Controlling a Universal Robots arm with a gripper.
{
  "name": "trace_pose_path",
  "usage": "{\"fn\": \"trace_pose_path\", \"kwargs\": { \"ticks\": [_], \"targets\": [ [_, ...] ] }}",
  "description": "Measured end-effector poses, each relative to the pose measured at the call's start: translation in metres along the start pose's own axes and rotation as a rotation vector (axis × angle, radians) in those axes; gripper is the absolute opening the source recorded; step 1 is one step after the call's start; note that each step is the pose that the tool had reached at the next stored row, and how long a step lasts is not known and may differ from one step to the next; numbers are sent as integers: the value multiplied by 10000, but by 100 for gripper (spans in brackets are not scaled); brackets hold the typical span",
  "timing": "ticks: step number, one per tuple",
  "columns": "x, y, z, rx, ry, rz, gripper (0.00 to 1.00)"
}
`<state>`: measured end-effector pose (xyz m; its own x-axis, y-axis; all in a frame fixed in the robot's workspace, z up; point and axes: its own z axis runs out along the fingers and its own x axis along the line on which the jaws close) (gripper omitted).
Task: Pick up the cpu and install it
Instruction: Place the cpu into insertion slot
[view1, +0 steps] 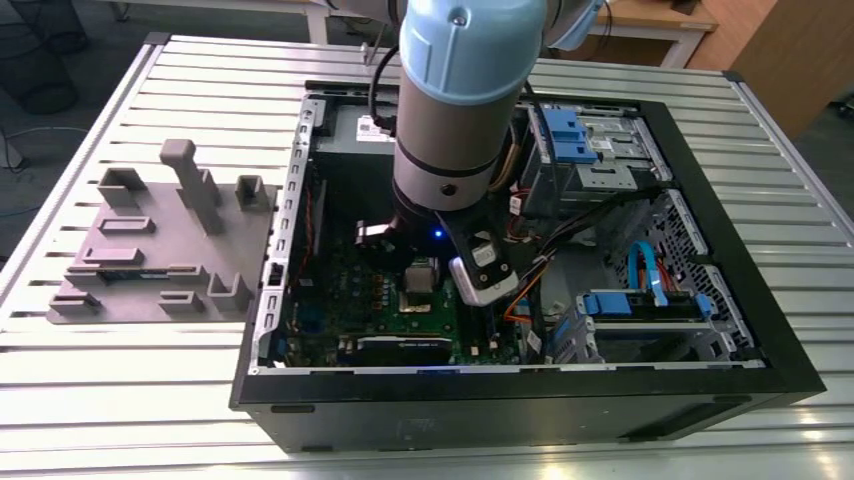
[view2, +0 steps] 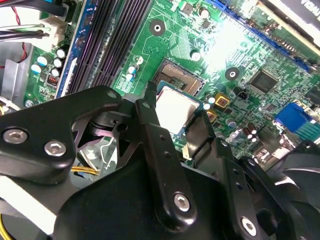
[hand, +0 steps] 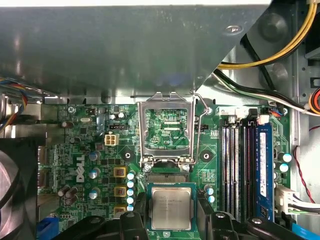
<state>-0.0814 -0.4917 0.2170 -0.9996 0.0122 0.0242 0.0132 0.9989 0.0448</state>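
Tool (hand: 171, 214) fingers (hand: 140, 207) sit narrow, pinched on two opposite edges of the cpu (hand: 171, 205). The cpu hangs just over the socket (view2: 180, 76) on the motherboard (hand: 90, 150), inside the open case (view1: 534, 400) on the worktop (view1: 80, 400). The load plate (hand: 167, 131) stands open just beside it. By its look the cpu is light, thin and stiff, with a slick metal lid that could slide under a loose pinch. Its underside and the socket's fine contacts are probably fragile, so a level hold by the bare side edges suits it best. A grey fixture (view1: 160, 250) lies well apart, at the exterior view's left.
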Motion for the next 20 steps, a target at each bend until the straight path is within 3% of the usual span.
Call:
{"fn": "trace_pose_path", "kwargs": {
  "ticks": [11,13,16,20],
  "targets": [
    [0,0,4,3,1,0,47],
    [-1,0,7,68,-2,1,47],
    [-1,0,27,262,-4,6,47],
    [-2,-2,69,285,-4,6,47]
  ]
}}
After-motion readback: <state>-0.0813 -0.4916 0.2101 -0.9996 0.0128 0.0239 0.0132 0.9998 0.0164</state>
